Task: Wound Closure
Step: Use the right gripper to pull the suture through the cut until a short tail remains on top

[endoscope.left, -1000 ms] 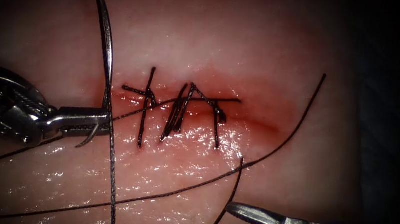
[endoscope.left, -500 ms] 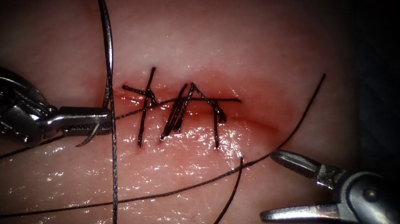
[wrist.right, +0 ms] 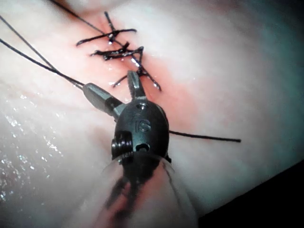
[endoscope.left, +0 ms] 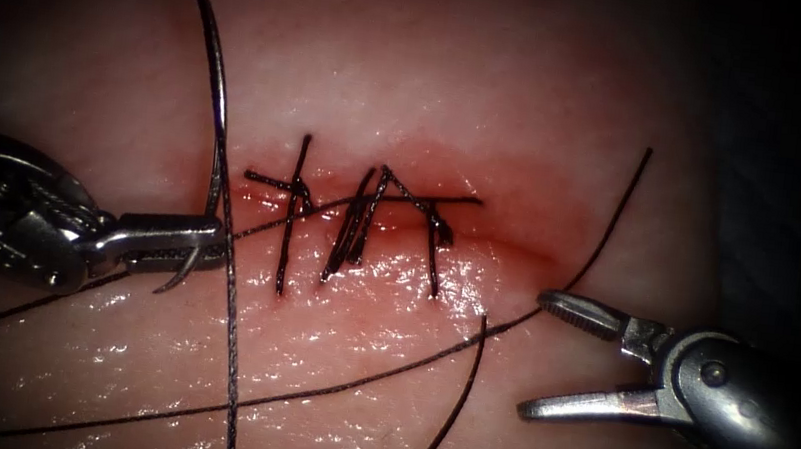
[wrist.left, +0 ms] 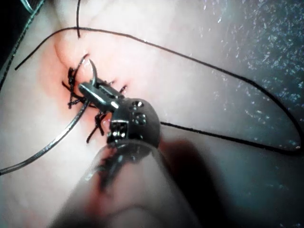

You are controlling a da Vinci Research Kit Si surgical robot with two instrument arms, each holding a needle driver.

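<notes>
— What does your left tool have?

— I am pinching the needle with its jaws pressed together on it. The grip sits near one end of the curve, so a short hooked end sticks out below the jaws and the long arc rises above them. The needle is out of the tissue, just left of the cut. In my left wrist view the same tool grips the curved needle over the stitches.

— And the cut itself?

— Several dark stitches cross it, with red fluid along the line. Thread lies in long loose strands over the tissue below the cut; one strand runs down from the needle.

— Your right tool?

— My right tool is to the right of the cut with its jaws spread wide and nothing between them. Its upper jaw tip sits just beside the long strand of thread; whether it touches, I cannot tell. In the right wrist view the tool stands spread beside the stitches.
</notes>
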